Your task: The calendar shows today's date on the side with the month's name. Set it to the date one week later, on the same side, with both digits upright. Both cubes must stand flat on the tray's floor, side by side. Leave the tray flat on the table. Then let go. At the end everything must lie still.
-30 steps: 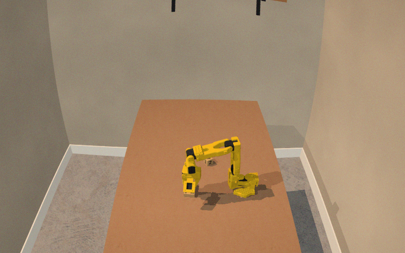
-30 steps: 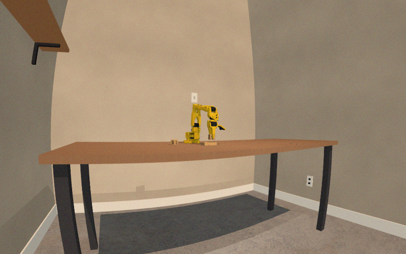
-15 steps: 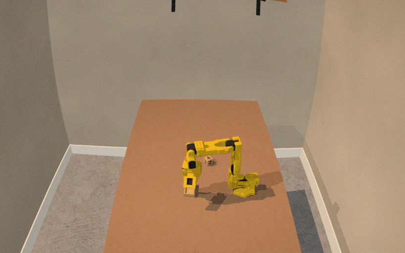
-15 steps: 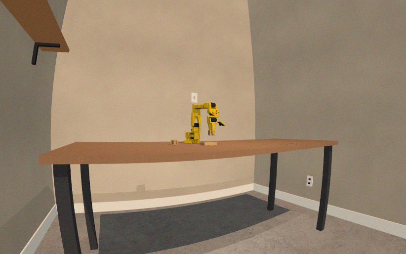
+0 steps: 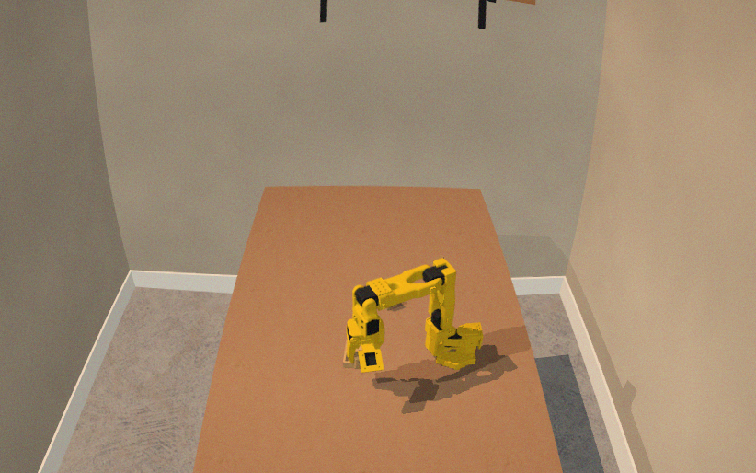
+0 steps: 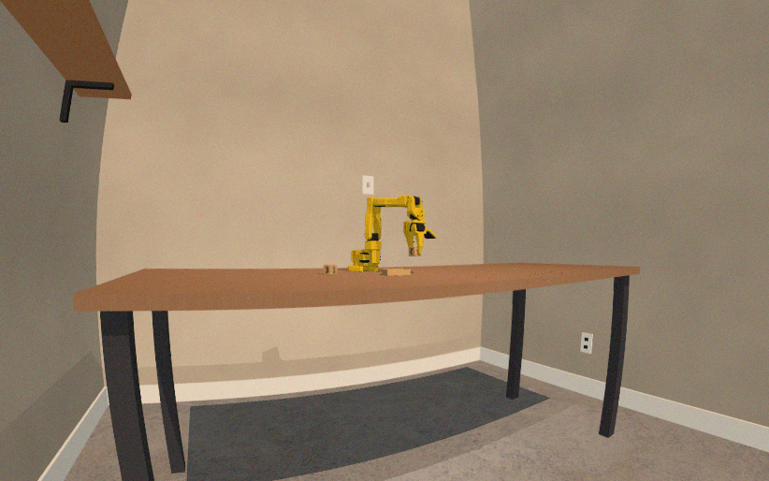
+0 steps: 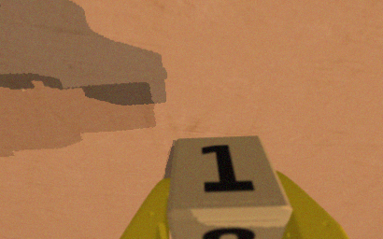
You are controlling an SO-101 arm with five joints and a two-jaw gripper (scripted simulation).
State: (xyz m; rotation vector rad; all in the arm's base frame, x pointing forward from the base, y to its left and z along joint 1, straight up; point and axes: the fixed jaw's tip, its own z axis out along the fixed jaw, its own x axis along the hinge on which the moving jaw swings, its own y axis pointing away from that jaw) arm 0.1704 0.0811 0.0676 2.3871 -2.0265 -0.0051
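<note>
The jaws (image 5: 353,365) (image 6: 413,253) are clamped on a cube (image 6: 413,251) (image 7: 227,173) above the desk (image 5: 287,247) (image 6: 226,289) (image 7: 316,84). In the exterior view, the tray (image 6: 397,271) sits towards seven o'clock from it; a loose grip could drop it askew.

In the exterior view, the tray (image 5: 347,364) (image 6: 397,271) lies on the table (image 5: 287,410) (image 6: 209,289), right of one cube (image 6: 329,269).

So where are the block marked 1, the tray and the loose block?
block marked 1 (image 7: 239,174) (image 6: 413,251): wrist, its 1 face; exterior, side
tray (image 6: 397,272) (image 5: 348,363): exterior, long wall; top, visible corner
loose block (image 6: 329,269): exterior, side
</note>
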